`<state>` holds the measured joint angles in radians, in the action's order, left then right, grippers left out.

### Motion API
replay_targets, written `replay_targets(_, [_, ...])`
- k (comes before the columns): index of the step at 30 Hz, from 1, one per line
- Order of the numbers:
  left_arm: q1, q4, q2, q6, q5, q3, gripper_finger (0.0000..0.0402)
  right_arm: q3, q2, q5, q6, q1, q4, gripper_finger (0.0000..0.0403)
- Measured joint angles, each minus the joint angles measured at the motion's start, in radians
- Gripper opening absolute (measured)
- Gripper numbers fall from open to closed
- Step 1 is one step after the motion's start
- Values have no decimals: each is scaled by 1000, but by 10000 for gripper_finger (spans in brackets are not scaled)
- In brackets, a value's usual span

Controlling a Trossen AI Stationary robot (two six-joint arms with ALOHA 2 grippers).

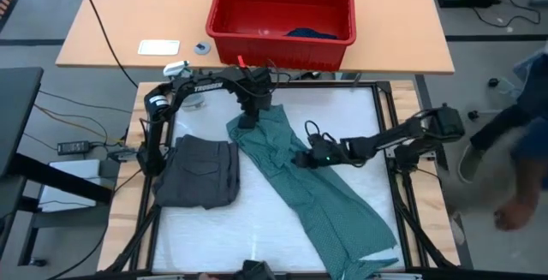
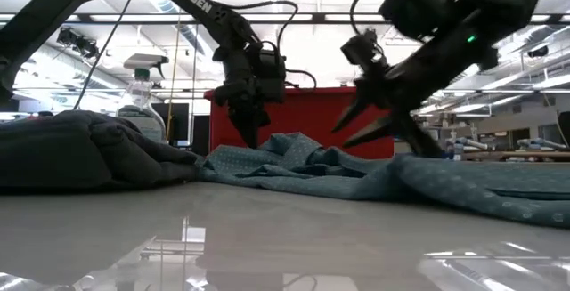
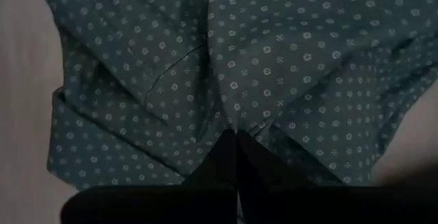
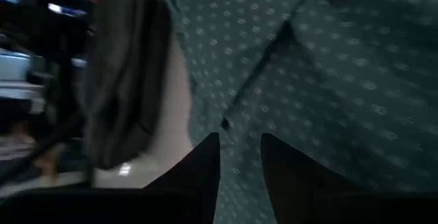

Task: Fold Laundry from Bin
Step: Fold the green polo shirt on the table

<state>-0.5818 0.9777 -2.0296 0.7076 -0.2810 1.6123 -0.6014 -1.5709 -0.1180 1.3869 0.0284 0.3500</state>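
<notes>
Overhead, white padded table [image 1: 360,117], red bin [image 1: 282,36] behind; left fingers [image 3: 236,176] pinching teal shirt [image 1: 325,194], right fingers [image 4: 236,169] parted

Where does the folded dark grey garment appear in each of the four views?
High view: dark grey garment lies left of centre on the white mat, beside the teal dotted shirt.
Low view: the dark mound at far left.
Left wrist view: not in it; only the shirt shows.
Right wrist view: dark shape at left, beyond the shirt's edge.
Shared landmark: the teal dotted shirt.
</notes>
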Motion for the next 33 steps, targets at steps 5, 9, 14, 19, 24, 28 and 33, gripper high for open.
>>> replay_targets(5, [-52, 16, 0, -35, -7, 0, 4, 0, -72, 18, 7, -56, 162, 117])
replay_targets(9, [-64, 17, 0, -70, -26, 0, 28, 0, -105, 39, 8, -94, 208, 117])
replay_targets(14, [-62, 13, 4, -68, -28, 0, 64, -37, -161, 86, -13, -142, 225, 117])
replay_targets(19, [-63, 13, 4, -68, -27, 0, 85, -103, -222, 143, -42, -167, 223, 117])
replay_targets(24, [-62, 15, 4, -77, -27, 0, 89, -136, -263, 147, -31, -169, 217, 111])
replay_targets(28, [-62, 21, 4, -78, -27, 0, 89, -148, -267, 141, -29, -169, 215, 77])
replay_targets(33, [-62, 29, 4, -78, -23, 0, 89, -150, -228, 132, -54, -169, 173, 16])
